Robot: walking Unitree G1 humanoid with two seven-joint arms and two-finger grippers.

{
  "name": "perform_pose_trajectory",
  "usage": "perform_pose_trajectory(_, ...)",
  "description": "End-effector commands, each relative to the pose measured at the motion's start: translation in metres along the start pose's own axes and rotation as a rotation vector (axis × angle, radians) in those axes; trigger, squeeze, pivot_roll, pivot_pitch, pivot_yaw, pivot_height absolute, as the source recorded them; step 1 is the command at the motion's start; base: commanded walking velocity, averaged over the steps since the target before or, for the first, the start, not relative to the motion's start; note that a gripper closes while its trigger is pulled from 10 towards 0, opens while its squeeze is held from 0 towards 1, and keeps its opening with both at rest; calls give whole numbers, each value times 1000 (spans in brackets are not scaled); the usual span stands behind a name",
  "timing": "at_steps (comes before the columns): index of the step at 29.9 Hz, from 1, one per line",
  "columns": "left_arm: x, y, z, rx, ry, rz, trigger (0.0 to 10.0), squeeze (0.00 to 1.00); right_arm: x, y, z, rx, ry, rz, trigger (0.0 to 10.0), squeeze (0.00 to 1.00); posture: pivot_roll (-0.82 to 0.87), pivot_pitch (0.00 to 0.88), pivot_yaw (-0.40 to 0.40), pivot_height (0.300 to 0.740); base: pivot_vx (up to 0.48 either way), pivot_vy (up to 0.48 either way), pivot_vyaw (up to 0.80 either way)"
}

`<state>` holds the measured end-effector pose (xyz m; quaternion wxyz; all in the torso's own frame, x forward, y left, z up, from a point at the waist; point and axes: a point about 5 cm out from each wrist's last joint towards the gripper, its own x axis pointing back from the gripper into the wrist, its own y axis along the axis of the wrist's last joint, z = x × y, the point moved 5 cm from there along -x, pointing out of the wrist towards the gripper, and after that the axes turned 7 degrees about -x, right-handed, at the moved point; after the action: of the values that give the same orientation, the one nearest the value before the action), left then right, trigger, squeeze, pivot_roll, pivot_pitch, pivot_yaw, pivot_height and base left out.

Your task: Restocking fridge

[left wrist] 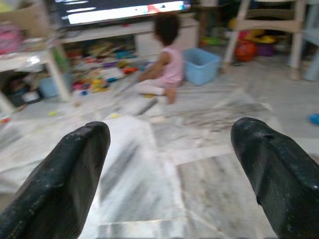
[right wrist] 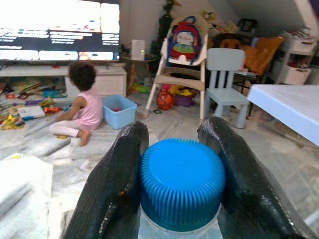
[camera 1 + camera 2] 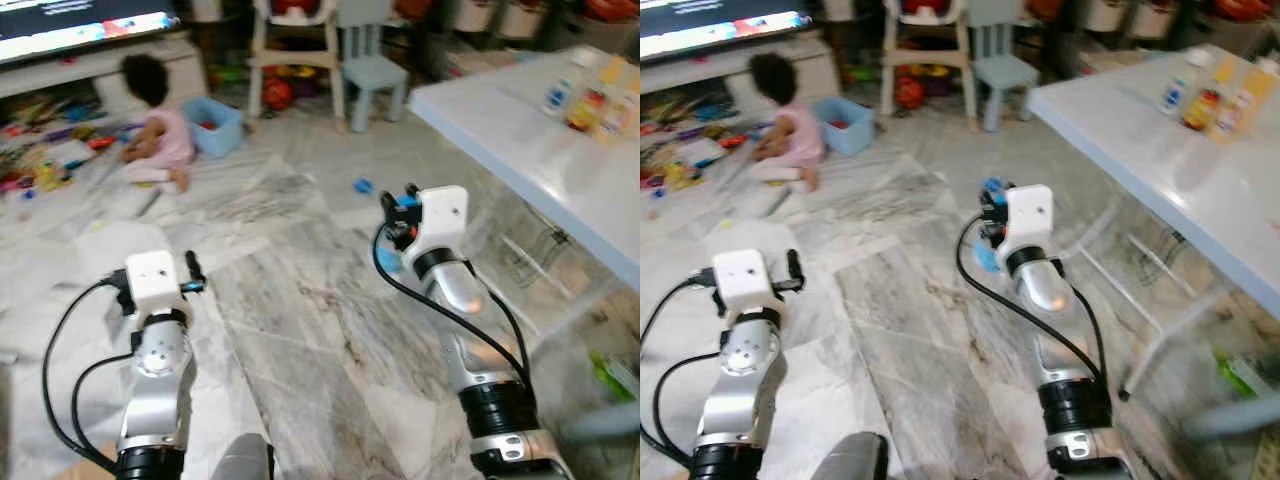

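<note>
My right gripper (image 2: 174,130) is shut on a bottle with a ribbed blue cap (image 2: 180,181), one black finger on each side of the cap. In the left eye view that gripper (image 3: 400,205) is held up over the marble floor, left of the white table (image 3: 520,150), and the bottle's pale blue body (image 3: 388,262) hangs under it. My left gripper (image 1: 172,132) is open with nothing between its fingers; it is raised over the floor on my left (image 3: 192,268). Several small bottles (image 3: 585,100) stand on the table's far end.
A small person in pink (image 3: 155,125) sits on the floor ahead left, beside a blue bin (image 3: 215,125) and scattered toys. A high chair (image 3: 290,40) and a light blue chair (image 3: 372,65) stand at the back. A TV (image 3: 80,25) is at far left.
</note>
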<state>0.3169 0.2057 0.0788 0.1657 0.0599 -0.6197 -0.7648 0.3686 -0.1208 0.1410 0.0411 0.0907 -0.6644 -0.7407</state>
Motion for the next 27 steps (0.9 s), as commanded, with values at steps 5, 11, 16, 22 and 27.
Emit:
perform_pose_trajectory(5, 2, -1, 10, -30, 24, 0, 10000, 0, -2, 12, 5, -22, 13, -37, 10000, 0, 86, 0, -76, 740, 0, 0, 800)
perform_pose_trajectory(11, 9, -6, 24, -65, 35, 2, 10000, 0, 3, 5, -6, -20, -14, -11, 10000, 0, 84, 0, -79, 740, 0, 0, 800)
perform_pose_trajectory(16, 27, -13, 41, -76, 13, -12, 10000, 0, 12, -4, -17, -14, -49, 19, 10000, 0, 94, 0, -84, 740, 0, 0, 800)
perform_pose_trajectory(22, 43, -21, 46, -81, -17, -6, 10000, 0, 22, -9, -28, 10, -66, 39, 10000, 0, 99, 0, -87, 740, 0, 0, 800)
perform_pose_trajectory(27, 43, -15, 37, -52, -52, -22, 10000, 0, 26, -12, -37, 17, -91, 56, 10000, 0, 102, 0, -92, 740, 0, 0, 800)
